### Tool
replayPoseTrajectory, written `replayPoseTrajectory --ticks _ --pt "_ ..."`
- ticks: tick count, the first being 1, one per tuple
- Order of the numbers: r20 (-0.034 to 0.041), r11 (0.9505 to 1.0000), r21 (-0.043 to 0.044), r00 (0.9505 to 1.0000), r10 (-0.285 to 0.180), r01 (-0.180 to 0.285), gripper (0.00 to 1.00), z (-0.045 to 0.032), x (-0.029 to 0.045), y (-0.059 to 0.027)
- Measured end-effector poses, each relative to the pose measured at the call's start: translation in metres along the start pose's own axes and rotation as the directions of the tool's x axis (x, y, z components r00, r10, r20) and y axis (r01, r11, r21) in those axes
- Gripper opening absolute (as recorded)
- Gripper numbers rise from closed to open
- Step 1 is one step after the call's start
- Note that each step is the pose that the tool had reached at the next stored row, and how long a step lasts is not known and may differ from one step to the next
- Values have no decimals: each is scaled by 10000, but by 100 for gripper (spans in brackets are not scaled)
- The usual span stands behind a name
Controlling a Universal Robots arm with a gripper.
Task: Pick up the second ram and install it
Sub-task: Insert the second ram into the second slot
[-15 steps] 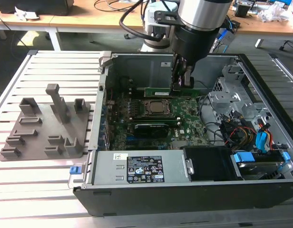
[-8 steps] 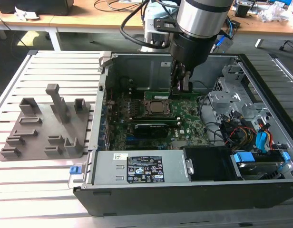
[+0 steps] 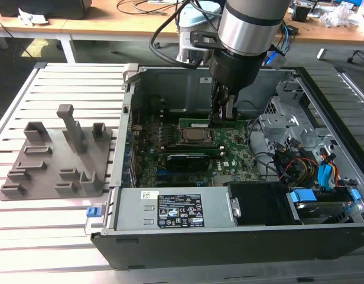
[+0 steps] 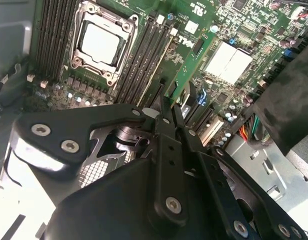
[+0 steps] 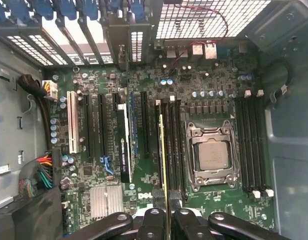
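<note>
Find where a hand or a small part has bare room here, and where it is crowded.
Bare slats of the table lie on the far and near sides of the grey fixture, beside the computer case. Inside the case it is crowded: the motherboard, cables on the exterior view's right, and the tool holding the ram stick.

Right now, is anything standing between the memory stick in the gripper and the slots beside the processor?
Nothing visible does. The gripper holds the memory stick edge-down directly over the slots beside the processor; no cable or card crosses between them. Whether it touches a slot I cannot tell.
</note>
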State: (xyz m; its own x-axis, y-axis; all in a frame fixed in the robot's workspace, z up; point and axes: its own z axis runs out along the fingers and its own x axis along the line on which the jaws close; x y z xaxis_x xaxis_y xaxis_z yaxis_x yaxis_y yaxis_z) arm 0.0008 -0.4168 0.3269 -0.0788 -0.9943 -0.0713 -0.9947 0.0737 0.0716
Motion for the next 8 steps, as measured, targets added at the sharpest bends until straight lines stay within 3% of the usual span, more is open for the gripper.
replayPoseTrajectory --ticks 8 --pt "1 10000 0 10000 -2 2 14 43 1 17"
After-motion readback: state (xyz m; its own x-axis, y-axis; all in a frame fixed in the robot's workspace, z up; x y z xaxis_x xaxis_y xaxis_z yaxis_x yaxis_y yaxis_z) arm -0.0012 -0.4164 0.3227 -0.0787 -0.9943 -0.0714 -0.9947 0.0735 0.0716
